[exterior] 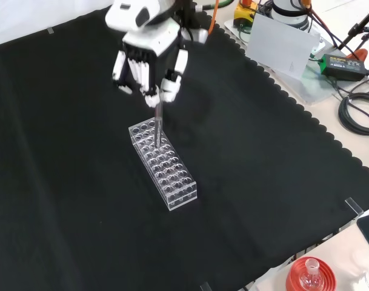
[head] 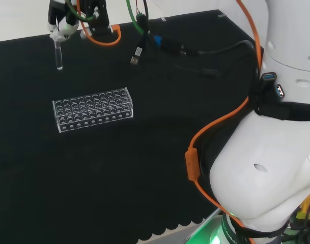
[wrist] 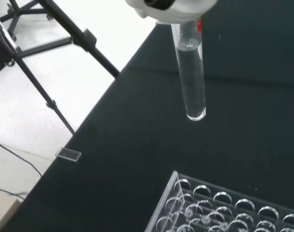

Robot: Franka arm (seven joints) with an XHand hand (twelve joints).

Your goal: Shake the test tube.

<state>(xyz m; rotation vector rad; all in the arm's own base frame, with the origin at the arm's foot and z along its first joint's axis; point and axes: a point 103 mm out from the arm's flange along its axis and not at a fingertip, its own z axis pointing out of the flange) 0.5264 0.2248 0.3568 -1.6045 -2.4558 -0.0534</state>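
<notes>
Aloft, a test tube is held by the hand above the far end of the rack.

The hand (exterior: 149, 70) is raised clear of the surface (exterior: 263, 182), its fingers (exterior: 169, 85) curled around the top of the test tube (exterior: 157, 128), so that the tube hangs nearly upright with free air on all sides; this height is judged to give room for shaking without striking the clear plastic rack (exterior: 164, 165) beneath. In the wrist view the tube (wrist: 190, 77) is seen as a slim cylinder of clear glass with a rounded bottom, and a liquid line appears near its top, though the contents cannot be told for certain. In the head view the tube (head: 58, 57) is hung well apart from the rack (head: 92, 109), whose many round wells seem to be left empty.
</notes>
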